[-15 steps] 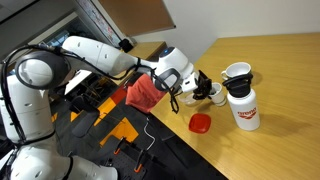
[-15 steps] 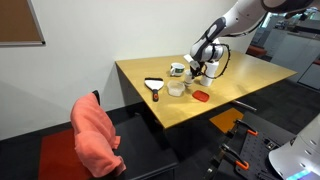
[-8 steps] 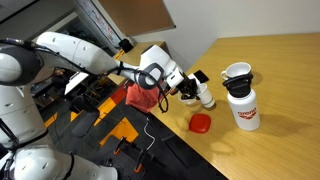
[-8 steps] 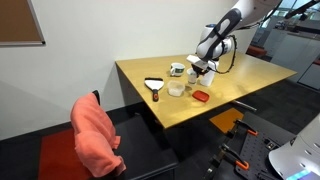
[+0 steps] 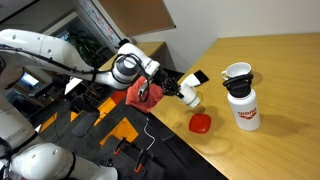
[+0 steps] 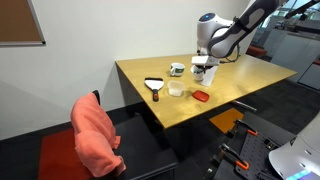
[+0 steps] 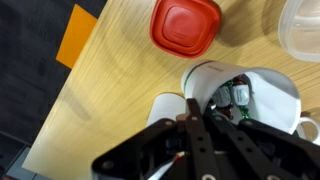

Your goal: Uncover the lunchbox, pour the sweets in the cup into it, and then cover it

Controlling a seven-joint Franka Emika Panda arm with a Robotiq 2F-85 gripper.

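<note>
Red lid [image 7: 185, 27], glossy. Light wood-grain table [image 5: 280, 70]. White cup [image 5: 189, 98]. Black hand [image 7: 190, 125]. White flask [image 5: 243, 108] with red lettering. White mug [image 5: 236, 72], light inside. Coral-pink cloth [image 6: 95, 135]. Orange patch [image 7: 77, 35] on dark floor.

The room over the red lid [image 7: 185, 25] is open from the top. Between the red lid and the edge of the table [image 7: 105, 80] there is only bare wood, so a pass is possible there. On the other side of the red lid, near it, a clear container [image 7: 305, 25] narrows the way. In an exterior view the tall white flask [image 5: 243, 110], with a black lid on top, stands apart from the red lid, with bare table between them. The gripper [image 7: 191, 120], clamped on the cup [image 7: 245, 90], hangs near the red lid, higher than it, and blocks that side.
</note>
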